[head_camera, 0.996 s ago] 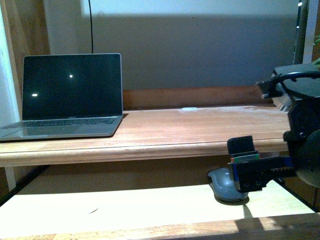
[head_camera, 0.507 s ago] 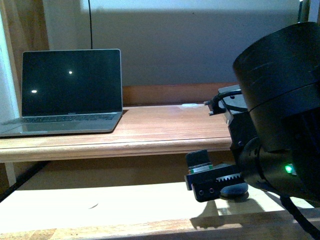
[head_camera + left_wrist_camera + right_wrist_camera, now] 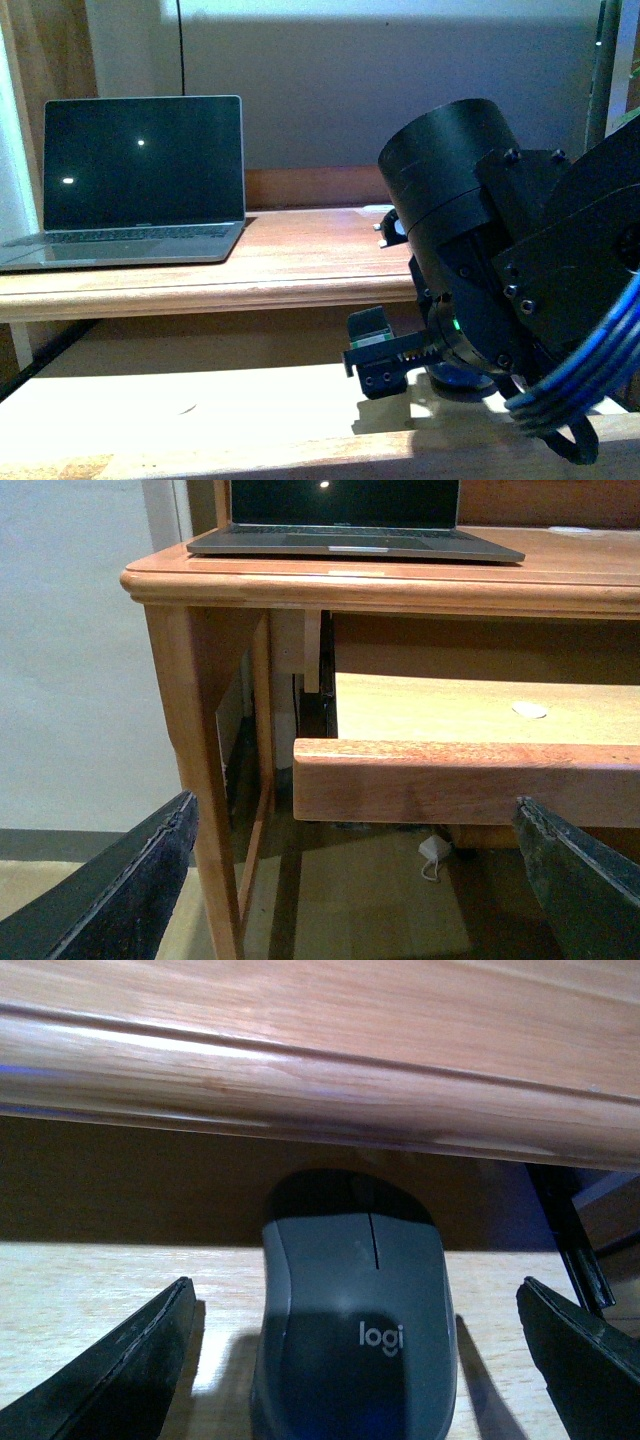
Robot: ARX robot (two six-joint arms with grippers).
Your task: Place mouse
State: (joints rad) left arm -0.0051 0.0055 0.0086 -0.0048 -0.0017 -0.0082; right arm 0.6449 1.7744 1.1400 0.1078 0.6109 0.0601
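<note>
Wooden desk top [image 3: 300, 260]: open laptop [image 3: 140, 180] at left end, small white disc [image 3: 573, 529] near back edge. Pull-out shelf [image 3: 200, 400] just below, paler wood: mouse [image 3: 355, 1330] flat on it, right of middle (logo end toward shelf front); small pale round spot [image 3: 529, 710] on surface.

Laptop [image 3: 140, 180] on desk top [image 3: 300, 262], left; mouse [image 3: 355, 1330] on lower shelf [image 3: 200, 400], right.

Desk edge [image 3: 320, 1070] low over mouse [image 3: 355, 1330] — shelf [image 3: 90, 1290] open both sides.
</note>
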